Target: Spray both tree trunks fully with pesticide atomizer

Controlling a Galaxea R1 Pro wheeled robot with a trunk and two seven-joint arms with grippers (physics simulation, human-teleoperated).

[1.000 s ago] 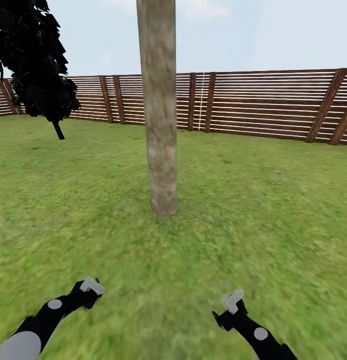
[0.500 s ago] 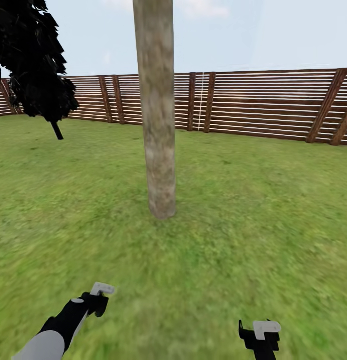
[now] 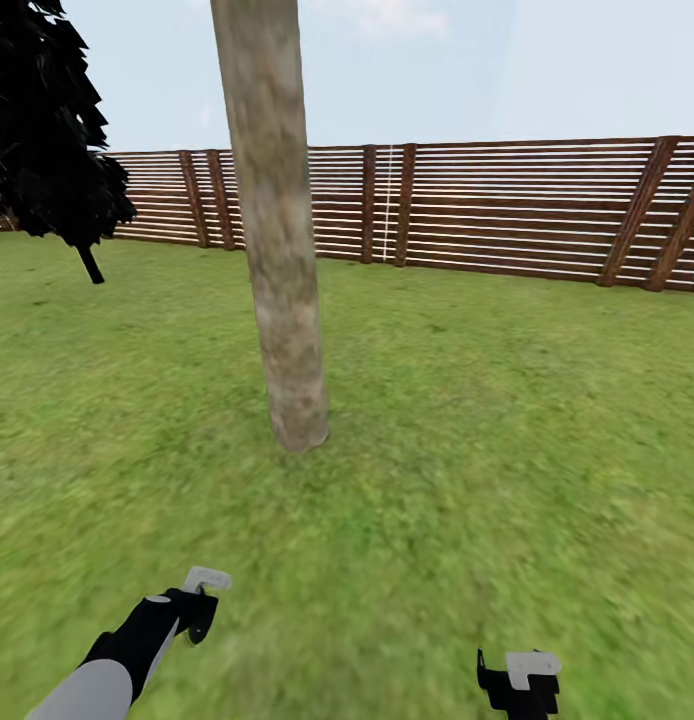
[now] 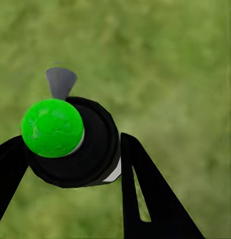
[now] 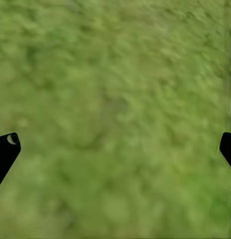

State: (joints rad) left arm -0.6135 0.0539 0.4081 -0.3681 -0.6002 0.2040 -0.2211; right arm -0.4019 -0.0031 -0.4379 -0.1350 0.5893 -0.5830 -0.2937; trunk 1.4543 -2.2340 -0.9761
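— Camera's swung: tree trunk (image 3: 279, 250) now sits left of centre on the lawn (image 3: 507, 420).
— Left gripper (image 4: 70, 149) clamps the atomizer (image 4: 70, 142); right gripper (image 5: 115, 144) gapes empty. Nozzle direction looks unclear, so spray may miss.

One thick tree trunk (image 3: 277, 240) stands upright on the lawn (image 3: 467, 420), pale grey-brown and mottled (crown out of frame). The spray bottle (image 4: 75, 142) sits clamped in the left gripper (image 4: 70, 164), black top, green cap up.
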